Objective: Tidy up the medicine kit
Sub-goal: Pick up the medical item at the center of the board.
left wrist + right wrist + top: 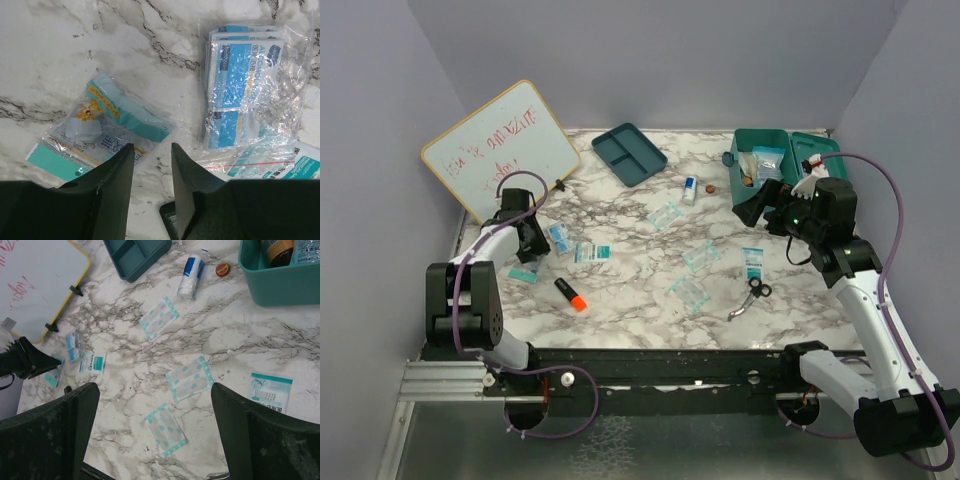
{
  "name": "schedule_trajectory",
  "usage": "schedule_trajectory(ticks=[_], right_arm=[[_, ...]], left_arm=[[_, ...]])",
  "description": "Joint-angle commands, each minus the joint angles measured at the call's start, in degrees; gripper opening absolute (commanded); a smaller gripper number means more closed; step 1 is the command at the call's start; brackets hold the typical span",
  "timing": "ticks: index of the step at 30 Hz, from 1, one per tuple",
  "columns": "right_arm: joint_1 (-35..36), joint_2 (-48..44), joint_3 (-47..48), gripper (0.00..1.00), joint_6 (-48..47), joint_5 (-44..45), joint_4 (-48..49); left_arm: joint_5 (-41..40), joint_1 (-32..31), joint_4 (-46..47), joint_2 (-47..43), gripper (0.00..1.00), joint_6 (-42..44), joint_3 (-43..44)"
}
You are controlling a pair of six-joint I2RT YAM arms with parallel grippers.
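Note:
The medicine kit is a teal box at the back right with its lid open and a few items inside; its corner shows in the right wrist view as the kit. My right gripper hovers just in front of it, and the right gripper stands wide open and empty over three plaster packets. My left gripper is low over the marble with its jaws apart and nothing between them. A teal cartoon packet lies at its left and a bag of alcohol pads to the right.
A whiteboard leans at the back left beside a flat teal tray. An orange marker, scissors, a small roll, a round cap and several flat packets lie across the table.

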Motion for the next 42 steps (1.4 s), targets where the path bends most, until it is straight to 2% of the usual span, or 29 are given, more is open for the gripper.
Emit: schedule_trajectory(ticks=[1, 8, 12, 16, 20, 24, 33, 42], right_arm=[[0.0, -0.9, 1.1, 1.0, -0.9, -1.2, 0.0], [0.0, -1.0, 1.1, 1.0, -0.7, -1.2, 0.0], [0.0, -0.8, 1.0, 1.0, -0.5, -1.2, 0.2], [0.0, -0.8, 1.0, 1.0, 0.1, -1.8, 0.8], [0.0, -0.8, 1.3, 1.0, -0.2, -1.8, 0.3], [0.0, -1.5, 1.2, 1.0, -0.7, -1.1, 0.2], [0.0, -1.6, 1.7, 1.0, -1.3, -0.9, -0.3], [0.0, -1.2, 1.9, 1.0, -1.0, -1.3, 0.0]], left_arm=[[1.4, 0.0, -0.5, 3.3, 0.35, 0.3, -0.3], [2.5, -0.3, -0.9, -0.6, 0.32, -0.1, -0.3], [2.0, -0.3, -1.6, -4.3, 0.4, 1.5, 1.6], [-4.6, 0.2, -1.4, -3.5, 0.5, 3.7, 2.2], [-5.9, 1.9, -1.9, -2.9, 0.58, 3.2, 2.5], [-3.9, 2.8, -1.9, -2.3, 0.61, 3.3, 2.9], [-5.5, 6.9, -2.8, 0.1, 0.53, 0.4, 2.0], [-4.9, 8.3, -2.4, 2.0, 0.46, -1.5, 1.1]])
